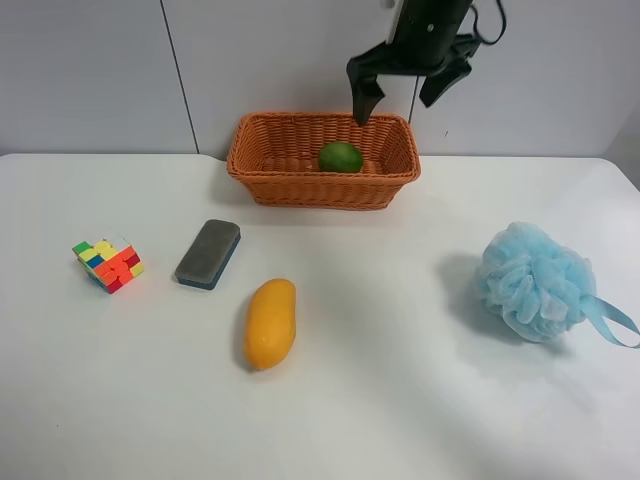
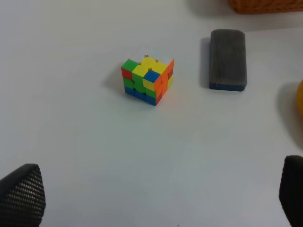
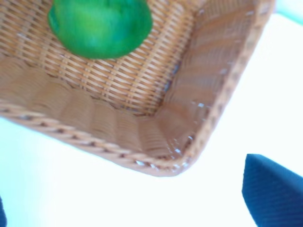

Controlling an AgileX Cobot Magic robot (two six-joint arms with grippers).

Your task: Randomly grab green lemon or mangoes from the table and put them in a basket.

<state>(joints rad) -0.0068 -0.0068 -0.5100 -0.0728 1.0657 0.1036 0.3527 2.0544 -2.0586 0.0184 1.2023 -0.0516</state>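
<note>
green lemon (image 1: pixel 340 157) inside basket (image 1: pixel 300 190), right hand (image 1: pixel 396 102) above nearby corner, jaws spread

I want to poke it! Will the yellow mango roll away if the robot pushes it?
Probably it would roll sideways, since the mango is rounded and lies lengthwise on the flat table. Its smooth skin may be slippery. It looks firm, not floppy.
</note>
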